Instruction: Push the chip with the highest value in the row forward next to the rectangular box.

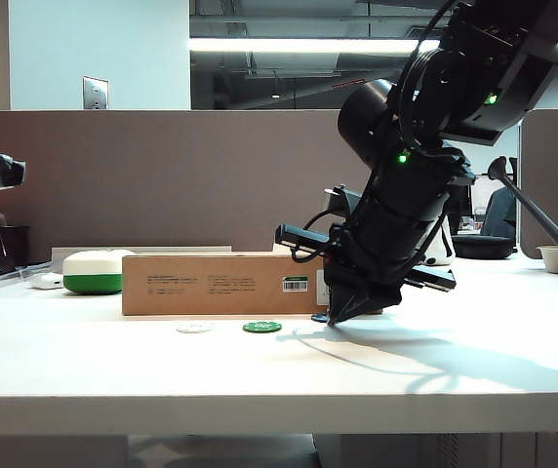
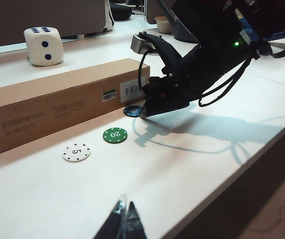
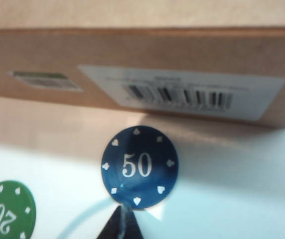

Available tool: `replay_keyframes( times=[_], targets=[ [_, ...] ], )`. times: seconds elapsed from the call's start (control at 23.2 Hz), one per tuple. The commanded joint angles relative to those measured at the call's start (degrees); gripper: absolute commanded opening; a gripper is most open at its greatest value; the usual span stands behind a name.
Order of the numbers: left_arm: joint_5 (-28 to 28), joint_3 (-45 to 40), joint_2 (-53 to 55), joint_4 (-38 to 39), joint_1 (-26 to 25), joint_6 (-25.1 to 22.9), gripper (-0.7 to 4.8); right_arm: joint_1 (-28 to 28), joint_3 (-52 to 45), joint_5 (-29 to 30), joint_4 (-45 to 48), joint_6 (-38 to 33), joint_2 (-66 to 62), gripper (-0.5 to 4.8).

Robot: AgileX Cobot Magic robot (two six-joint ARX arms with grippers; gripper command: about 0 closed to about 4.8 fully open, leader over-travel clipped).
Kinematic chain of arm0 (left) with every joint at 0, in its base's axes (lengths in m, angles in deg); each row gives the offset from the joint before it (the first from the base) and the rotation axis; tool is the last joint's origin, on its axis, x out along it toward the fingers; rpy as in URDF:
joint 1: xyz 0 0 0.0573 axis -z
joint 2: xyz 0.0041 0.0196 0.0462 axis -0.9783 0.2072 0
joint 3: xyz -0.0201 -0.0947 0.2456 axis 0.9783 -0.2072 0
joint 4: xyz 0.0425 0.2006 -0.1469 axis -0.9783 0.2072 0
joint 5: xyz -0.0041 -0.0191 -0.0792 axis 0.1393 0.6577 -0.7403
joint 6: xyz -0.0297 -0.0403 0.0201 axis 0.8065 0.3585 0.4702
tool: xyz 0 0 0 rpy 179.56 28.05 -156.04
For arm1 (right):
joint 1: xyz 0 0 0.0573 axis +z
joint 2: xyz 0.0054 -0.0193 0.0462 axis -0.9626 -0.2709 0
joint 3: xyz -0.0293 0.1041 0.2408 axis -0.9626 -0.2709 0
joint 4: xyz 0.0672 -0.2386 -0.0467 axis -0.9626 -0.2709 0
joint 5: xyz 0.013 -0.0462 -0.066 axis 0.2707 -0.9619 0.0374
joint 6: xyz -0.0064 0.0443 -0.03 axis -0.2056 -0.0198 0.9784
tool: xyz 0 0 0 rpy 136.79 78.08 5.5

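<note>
on the white counter (image 1: 474, 361) the long brown rectangular box (image 1: 222, 284) lies crosswise, and in the left wrist view the row has the white 5 chip (image 2: 76, 152) and the green 20 chip (image 2: 115, 135) well back from it, while the blue 50 chip (image 3: 139, 167) sits just short of the box face under the barcode label (image 3: 182, 92). the right end effector (image 3: 122, 224), clenched to a narrow point with nothing held, rests at the chip's six o'clock edge; i judge the push should run straight toward twelve o'clock, slow and low, stopping as the chip reaches the box. the left end effector (image 2: 123, 221), also clenched and empty, hangs above the counter at the far left, well clear.
</note>
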Motion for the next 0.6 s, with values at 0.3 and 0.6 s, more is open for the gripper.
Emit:
replay_keyframes(
  times=[0.3, 0.6],
  targets=[
    [-0.1, 0.2, 0.1, -0.4, -0.1, 0.0, -0.05, 0.0, -0.2, -3.0, 1.6, -2.2, -0.2, -0.06],
    [-0.2, 0.2, 0.1, -0.4, -0.1, 0.0, -0.05, 0.0, -0.2, -2.0, 2.8, -4.0, -0.2, -0.06]
  ],
)
